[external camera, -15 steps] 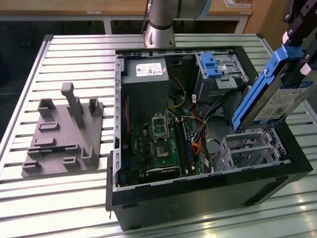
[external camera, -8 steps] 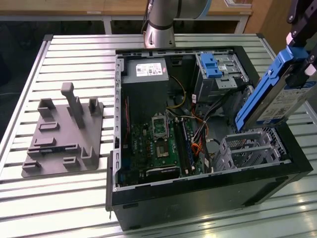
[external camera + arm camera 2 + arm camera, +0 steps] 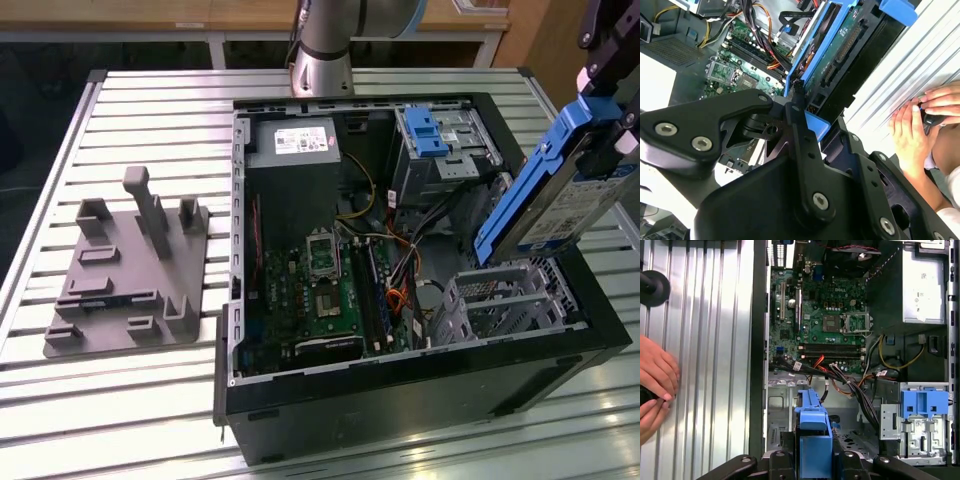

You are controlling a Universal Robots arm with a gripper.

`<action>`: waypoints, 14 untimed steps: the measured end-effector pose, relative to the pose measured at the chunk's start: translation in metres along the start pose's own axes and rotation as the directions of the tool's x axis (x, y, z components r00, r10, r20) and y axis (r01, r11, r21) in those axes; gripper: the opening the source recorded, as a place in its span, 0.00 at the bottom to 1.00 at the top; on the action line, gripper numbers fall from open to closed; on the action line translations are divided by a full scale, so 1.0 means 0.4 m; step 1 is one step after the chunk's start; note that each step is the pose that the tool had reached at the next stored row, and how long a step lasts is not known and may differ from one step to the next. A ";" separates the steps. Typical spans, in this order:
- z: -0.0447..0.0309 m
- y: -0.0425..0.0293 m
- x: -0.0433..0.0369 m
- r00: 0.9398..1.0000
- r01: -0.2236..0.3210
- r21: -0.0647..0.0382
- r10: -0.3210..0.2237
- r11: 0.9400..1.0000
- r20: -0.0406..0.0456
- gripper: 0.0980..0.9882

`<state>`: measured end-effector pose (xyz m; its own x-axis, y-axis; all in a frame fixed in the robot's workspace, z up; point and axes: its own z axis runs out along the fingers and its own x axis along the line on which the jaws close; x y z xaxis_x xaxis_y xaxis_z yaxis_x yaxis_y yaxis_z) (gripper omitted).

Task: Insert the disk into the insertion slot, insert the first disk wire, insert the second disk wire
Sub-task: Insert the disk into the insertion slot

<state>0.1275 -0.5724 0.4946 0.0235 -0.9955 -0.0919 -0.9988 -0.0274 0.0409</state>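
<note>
The disk (image 3: 545, 195) hangs tilted in the air just above the slot (image 3: 505, 300), with its lower end aimed down at it but not touching. The tool (image 3: 612, 95) is clamped tight on the upper end of the disk. My worry is the angle. Coming in this slanted, I reckon the lower corner could snag on the slot's thin sheet-metal rim or one of the side cut-outs and jam. With the grip only at one end, a knock like that might twist the disk in the tool too. Just beside the slot, toward the green board (image 3: 320, 290), there's a loose bundle of orange and black cables (image 3: 400, 270), and I could see one getting pinched or dragged if it strays over the opening. A person's hand (image 3: 655, 375) rests on the slatted table (image 3: 150, 100) outside the computer case (image 3: 400, 400), well apart from the slot, so probably no trouble there. As for the disk itself, it's a flat silver slab with a white label, edged in bright blue plastic. It looks rigid, so it won't flex to forgive a bad line-up.
</note>
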 end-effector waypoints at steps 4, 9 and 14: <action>0.002 0.000 -0.001 1.000 0.000 0.000 0.000 1.000 0.000 0.30; 0.009 -0.003 0.000 1.000 -0.001 0.000 0.001 1.000 0.000 0.30; 0.020 -0.005 0.001 1.000 -0.005 0.001 0.005 1.000 0.000 0.30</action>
<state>0.1290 -0.5719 0.4866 0.0180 -0.9956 -0.0920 -0.9989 -0.0219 0.0409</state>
